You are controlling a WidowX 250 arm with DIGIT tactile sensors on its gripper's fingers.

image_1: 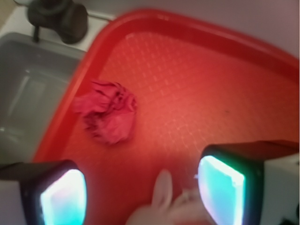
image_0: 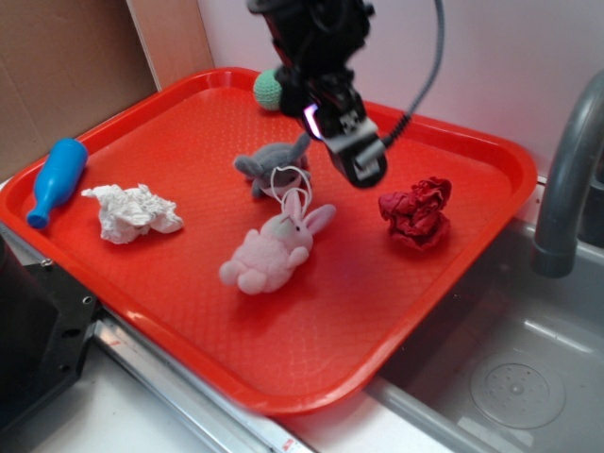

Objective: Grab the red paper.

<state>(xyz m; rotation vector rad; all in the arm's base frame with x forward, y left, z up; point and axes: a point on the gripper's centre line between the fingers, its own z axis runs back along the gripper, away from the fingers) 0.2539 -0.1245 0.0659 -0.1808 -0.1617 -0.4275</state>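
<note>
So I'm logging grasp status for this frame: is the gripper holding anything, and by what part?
Nothing is held. The gripper is open above the tray, and the red paper lies apart from its fingers, untouched.

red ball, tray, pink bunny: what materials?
Red paper: crumpled matte paper, by its sharp folds and creases. Tray: looks like moulded plastic, slightly glossy, with a fine grid texture and raised rim. Pink bunny: plush fabric, fuzzy pile, soft outline.
</note>
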